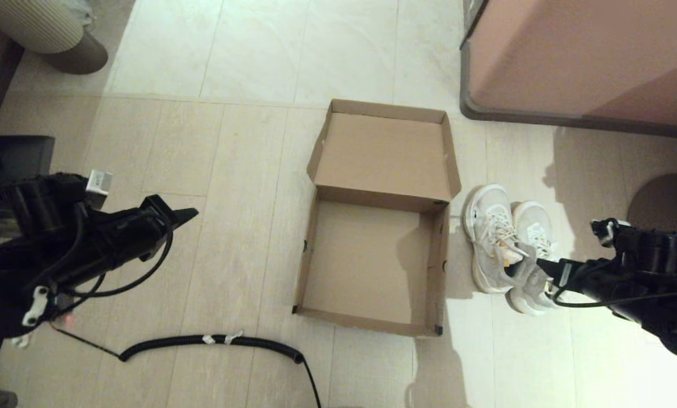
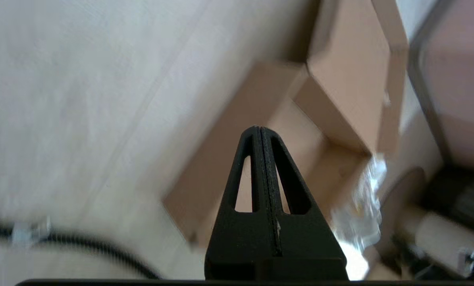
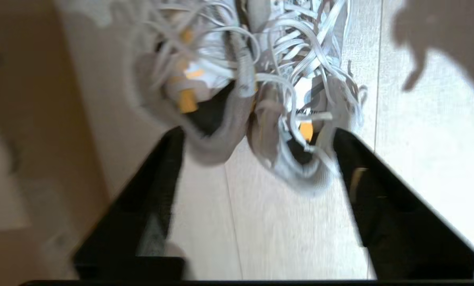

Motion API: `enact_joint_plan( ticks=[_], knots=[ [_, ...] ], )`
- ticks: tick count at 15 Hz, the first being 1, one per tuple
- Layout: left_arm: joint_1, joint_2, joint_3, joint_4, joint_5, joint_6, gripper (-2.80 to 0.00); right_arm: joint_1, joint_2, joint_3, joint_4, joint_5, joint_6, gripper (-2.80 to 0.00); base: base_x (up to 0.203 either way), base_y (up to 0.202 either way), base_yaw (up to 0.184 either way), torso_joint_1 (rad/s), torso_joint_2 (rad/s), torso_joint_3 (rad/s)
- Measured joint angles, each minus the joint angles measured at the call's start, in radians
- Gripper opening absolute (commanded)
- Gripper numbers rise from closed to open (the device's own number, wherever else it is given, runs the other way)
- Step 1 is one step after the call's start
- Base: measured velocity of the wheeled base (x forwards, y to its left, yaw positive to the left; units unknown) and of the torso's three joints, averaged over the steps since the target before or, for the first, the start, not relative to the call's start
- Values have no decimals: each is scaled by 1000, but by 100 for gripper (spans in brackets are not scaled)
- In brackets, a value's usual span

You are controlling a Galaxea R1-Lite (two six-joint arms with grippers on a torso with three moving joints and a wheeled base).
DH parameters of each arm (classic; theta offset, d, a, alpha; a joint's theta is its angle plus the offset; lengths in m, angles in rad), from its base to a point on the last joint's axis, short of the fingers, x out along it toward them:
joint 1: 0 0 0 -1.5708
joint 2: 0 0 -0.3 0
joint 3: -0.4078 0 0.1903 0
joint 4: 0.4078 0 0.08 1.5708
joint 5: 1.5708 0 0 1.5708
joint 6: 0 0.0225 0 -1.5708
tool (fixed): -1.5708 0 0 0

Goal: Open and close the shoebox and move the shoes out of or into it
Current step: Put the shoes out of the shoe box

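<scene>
The brown cardboard shoebox [image 1: 438, 266] lies open on the floor with nothing inside, its lid [image 1: 386, 153] flipped back on the far side. The pair of white sneakers [image 1: 500, 243] stands side by side on the floor just right of the box, heels toward me. My right gripper [image 1: 534, 266] is open at those heels; in the right wrist view the sneakers [image 3: 237, 79] sit at its fingertips [image 3: 336, 139], one finger outside each heel. My left gripper [image 1: 188, 214] is shut on nothing, hanging left of the box and pointing toward the shoebox [image 2: 340, 91].
A large pinkish-brown furniture block [image 1: 588, 51] stands at the back right, close to the lid's far corner. A black coiled cable [image 1: 214, 341] lies on the floor near left of the box. A ribbed beige object [image 1: 38, 22] sits at the back left.
</scene>
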Motion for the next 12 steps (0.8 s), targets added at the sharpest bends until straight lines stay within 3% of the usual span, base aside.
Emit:
enact_joint_plan(
  ticks=[2, 4, 8, 10, 12],
  knots=[
    [-18, -96, 116, 2, 10, 32, -280, 11, -121, 83, 1, 1, -1, -280, 0, 0, 0, 0, 0, 0],
    [-32, -207, 232, 6, 42, 107, -280, 19, -252, 146, 1, 6, -1, -280, 0, 0, 0, 0, 0, 0],
    [-56, -471, 443, 61, 185, 335, -280, 32, -572, 280, 42, 20, -30, -280, 0, 0, 0, 0, 0, 0],
    [-61, -609, 525, 129, 261, 421, -280, 35, -749, 371, 135, 21, -53, -280, 0, 0, 0, 0, 0, 0],
    [-62, -733, 594, 271, 339, 477, -280, 35, -928, 447, 296, 21, -72, -280, 0, 0, 0, 0, 0, 0]
  ],
)
